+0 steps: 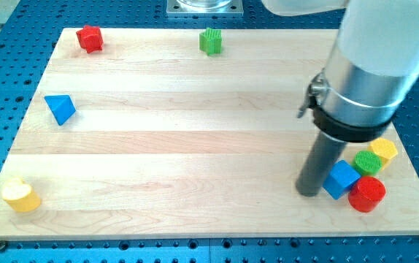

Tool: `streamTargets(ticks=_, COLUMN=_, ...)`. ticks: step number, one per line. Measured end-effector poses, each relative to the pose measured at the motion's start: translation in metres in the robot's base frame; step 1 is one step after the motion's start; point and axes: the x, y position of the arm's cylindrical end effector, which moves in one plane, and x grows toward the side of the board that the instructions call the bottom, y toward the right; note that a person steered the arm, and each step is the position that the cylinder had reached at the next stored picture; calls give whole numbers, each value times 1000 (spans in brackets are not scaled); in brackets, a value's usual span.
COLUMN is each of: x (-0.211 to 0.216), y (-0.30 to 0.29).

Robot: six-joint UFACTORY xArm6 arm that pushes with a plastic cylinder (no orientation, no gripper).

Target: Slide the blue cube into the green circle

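Note:
The blue cube (340,179) lies on the wooden board near the view's lower right. The green circle block (368,161) sits just to its upper right, touching or nearly touching it. My tip (310,193) rests on the board right against the blue cube's left side. A red round block (367,193) lies just below and right of the blue cube. A yellow block (383,152) sits behind the green circle. The arm's large body hides the board above these blocks.
A red block (89,38) lies at the top left, a green ridged block (211,41) at the top middle, a blue triangular block (60,109) at the left, a yellow heart-like block (21,196) at the bottom left. The board's right edge (414,175) is close to the cluster.

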Motion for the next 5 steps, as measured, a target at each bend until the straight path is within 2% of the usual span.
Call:
streamTargets(ticks=1, x=-57, y=-57)
streamTargets(ticks=2, x=-147, y=28)
streamTargets(ticks=3, x=-132, y=155)
streamTargets(ticks=4, x=-71, y=168)
streamTargets(ticks=5, x=-47, y=138)
